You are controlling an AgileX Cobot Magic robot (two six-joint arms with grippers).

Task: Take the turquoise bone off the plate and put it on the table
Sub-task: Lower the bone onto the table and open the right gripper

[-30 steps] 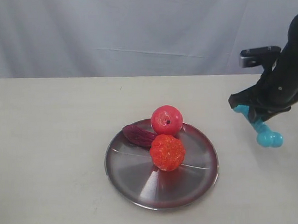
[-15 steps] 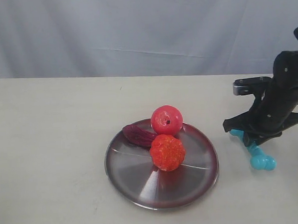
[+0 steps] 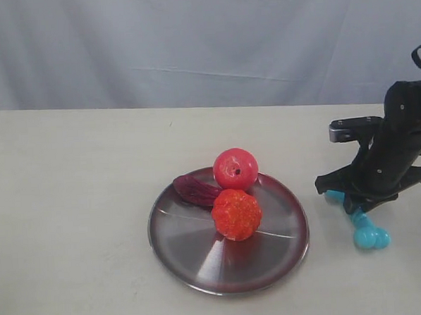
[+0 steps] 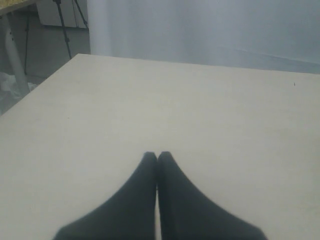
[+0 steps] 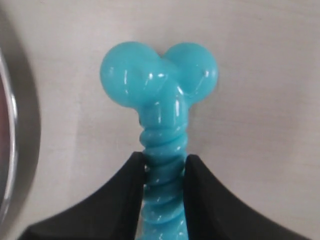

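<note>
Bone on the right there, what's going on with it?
The right gripper is shut on the ribbed shaft of the bone and holds it tilted beside the plate, off it. The lower end is at or just above the table; contact is unclear. The left gripper is shut, holding nothing.

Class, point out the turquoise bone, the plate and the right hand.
turquoise bone (image 5: 160, 82), right wrist view, its lobed end
plate (image 3: 194, 251), exterior view, bare front surface
right hand (image 5: 165, 161), right wrist view, midway between fingertips
</note>
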